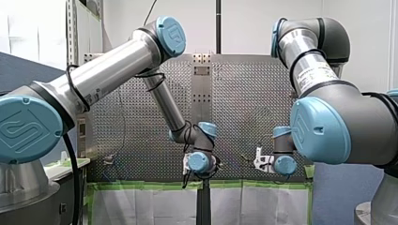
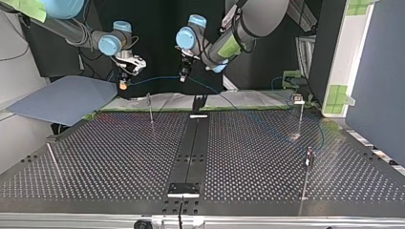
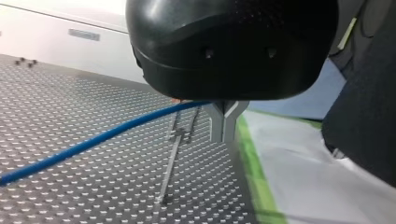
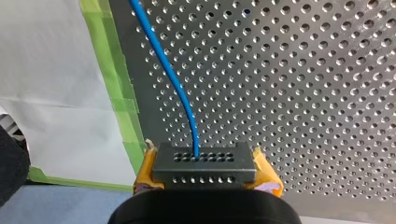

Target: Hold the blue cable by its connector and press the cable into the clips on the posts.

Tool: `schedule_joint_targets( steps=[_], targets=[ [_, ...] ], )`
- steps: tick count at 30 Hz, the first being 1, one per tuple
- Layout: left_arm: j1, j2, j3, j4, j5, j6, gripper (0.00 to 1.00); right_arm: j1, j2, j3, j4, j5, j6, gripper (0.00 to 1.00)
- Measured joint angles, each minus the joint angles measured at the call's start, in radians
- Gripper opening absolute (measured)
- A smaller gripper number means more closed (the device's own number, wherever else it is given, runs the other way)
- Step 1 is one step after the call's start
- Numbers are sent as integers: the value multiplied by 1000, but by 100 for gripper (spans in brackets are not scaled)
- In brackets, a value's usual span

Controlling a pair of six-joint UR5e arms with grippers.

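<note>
While in right jaws (aloft), connector.

1. Perforated table — bare grey metal with a satin sheen, evenly punched with holes.
2. Blue cable: smooth, plastic-looking sheath with a slight gloss.
3. Connector: dark matt block with rows of small holes, set between the yellow, rubbery-looking pads of my right gripper.
4. My left gripper: glossy black plastic housing; pale matt metal fingers.
5. Post, 4 o'clock in the top view: thin bare metal rod.
6. Green tape — matt; the white sheet beside it is also matt, paper or cloth not distinguishable.
7. My left arm, 10 o'clock in the front view: brushed metal tube with a smooth blue plastic joint cap.
</note>
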Motion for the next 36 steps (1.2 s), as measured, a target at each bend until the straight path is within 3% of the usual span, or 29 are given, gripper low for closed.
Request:
schedule_joint_targets(
  steps=[8, 15, 24, 29, 36],
  targets=[
    [-9, -60, 66, -64, -9, -19, 0, -35, 0, -21, 2, -38, 19, 1],
    [-11, -68, 129, -75, -3, -24, 0, -68, 10, -56, 17, -79, 17, 1],
    [-14, -100, 216, -101, 6, -19, 0, -107, 69, -129, 85, -117, 14, 1],
    [-16, -139, 257, -133, 8, -19, 0, -146, 73, -145, 111, -155, 23, 1],
    [-12, -162, 318, -127, 16, -30, 0, -205, 74, -151, 104, -217, 22, 1]
  ],
)
